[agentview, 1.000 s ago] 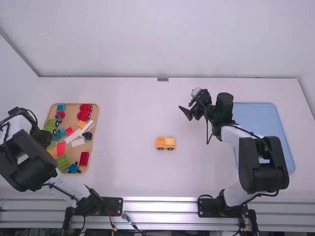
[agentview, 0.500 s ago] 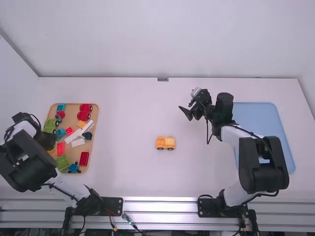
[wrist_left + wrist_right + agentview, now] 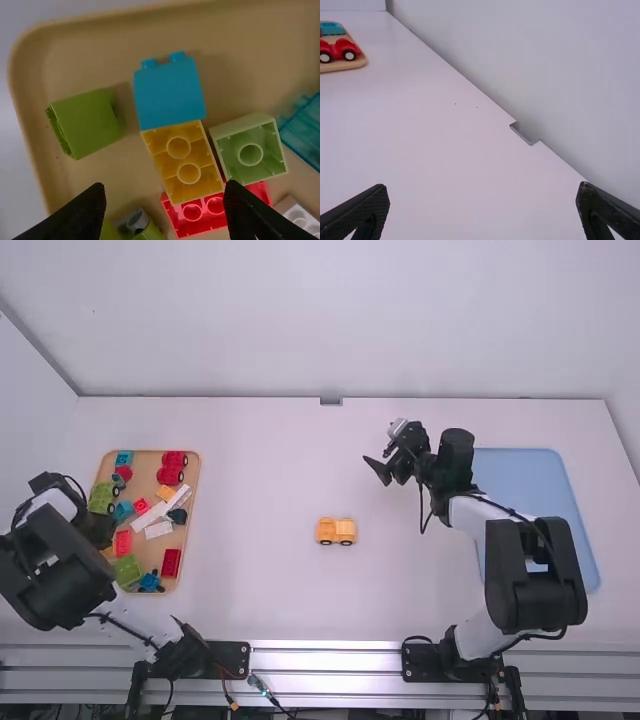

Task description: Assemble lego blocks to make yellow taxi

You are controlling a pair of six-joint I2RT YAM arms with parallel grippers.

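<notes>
My left gripper (image 3: 98,530) is over the left edge of the wooden tray (image 3: 192,465). In the left wrist view the left gripper (image 3: 165,210) stands open above a yellow block (image 3: 186,161), which lies studs-down against a blue block (image 3: 169,94) and a red block (image 3: 197,215). The yellow car base (image 3: 336,531) with black wheels rests mid-table. My right gripper (image 3: 376,466) is raised over the table, right of centre; in the right wrist view the right gripper (image 3: 482,200) is open with nothing between its fingers.
Around the yellow block lie a light green block (image 3: 250,150), a green piece (image 3: 86,122) and a white block (image 3: 300,217). A red car (image 3: 171,468) is at the tray's far end. A blue mat (image 3: 530,480) lies under the right arm.
The left gripper has swung slightly toward the tray and to the right, then nearly settled. The right arm and the yellow car base have kept still.
</notes>
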